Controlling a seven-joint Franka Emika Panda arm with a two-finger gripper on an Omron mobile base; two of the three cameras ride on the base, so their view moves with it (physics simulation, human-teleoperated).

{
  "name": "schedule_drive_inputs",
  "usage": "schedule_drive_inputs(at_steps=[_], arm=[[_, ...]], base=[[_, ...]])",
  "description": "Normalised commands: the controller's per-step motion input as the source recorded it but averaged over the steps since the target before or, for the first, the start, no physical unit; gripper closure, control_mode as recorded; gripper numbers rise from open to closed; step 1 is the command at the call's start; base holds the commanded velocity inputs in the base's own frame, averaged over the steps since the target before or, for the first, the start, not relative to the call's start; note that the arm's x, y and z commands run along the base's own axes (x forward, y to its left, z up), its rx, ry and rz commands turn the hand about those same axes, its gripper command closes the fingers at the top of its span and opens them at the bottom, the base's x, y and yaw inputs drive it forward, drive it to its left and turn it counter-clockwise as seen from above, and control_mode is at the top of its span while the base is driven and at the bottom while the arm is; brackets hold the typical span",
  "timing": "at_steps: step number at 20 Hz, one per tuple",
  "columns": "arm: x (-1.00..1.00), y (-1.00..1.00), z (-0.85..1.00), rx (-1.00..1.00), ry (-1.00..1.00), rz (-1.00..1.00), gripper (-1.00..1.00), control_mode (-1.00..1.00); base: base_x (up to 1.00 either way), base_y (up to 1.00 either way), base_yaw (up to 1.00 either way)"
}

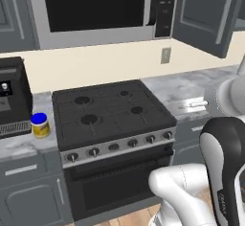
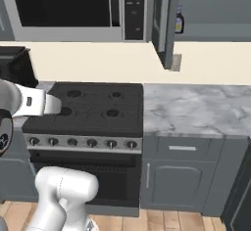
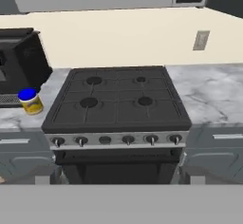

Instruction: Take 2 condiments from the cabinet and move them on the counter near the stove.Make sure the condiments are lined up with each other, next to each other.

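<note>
Fingers stand wide apart and hold nothing. One condiment, the jar [image 1: 40, 125], already sits on the counter [image 1: 21, 144] left of the stove [image 1: 112, 117]. Second step begins: the bottle [image 2: 179, 23] waits upright on the cabinet [image 2: 162, 24] shelf, so the arm must reach up right to it.

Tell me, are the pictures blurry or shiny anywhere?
Left base view: soft and grainy, the jar a bit fuzzy, no glare on the stove. Right base view: even light, the bottle in the cabinet too small and blurred to read. Hand view: flat light, hardly any shadows, the knobs fairly crisp.
</note>
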Motion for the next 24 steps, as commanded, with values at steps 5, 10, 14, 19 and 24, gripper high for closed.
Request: schedule_drive_inputs(at_steps=[5, 10, 14, 19, 24], arm=[[0.0, 0.0, 0.0, 0.0, 0.0, 0.0, -1.0, 1.0], [0.0, 0.0, 0.0, 0.0, 0.0, 0.0, -1.0, 1.0], [0.0, 0.0, 0.0, 0.0, 0.0, 0.0, -1.0, 1.0], [0.0, 0.0, 0.0, 0.0, 0.0, 0.0, -1.0, 1.0], [0.0, 0.0, 0.0, 0.0, 0.0, 0.0, -1.0, 1.0]], base=[[0.0, -1.0, 0.06], [0.01, -1.0, 0.05], [0.0, -1.0, 0.02], [0.02, -0.71, 0.03], [0.31, -0.13, 0.09]])
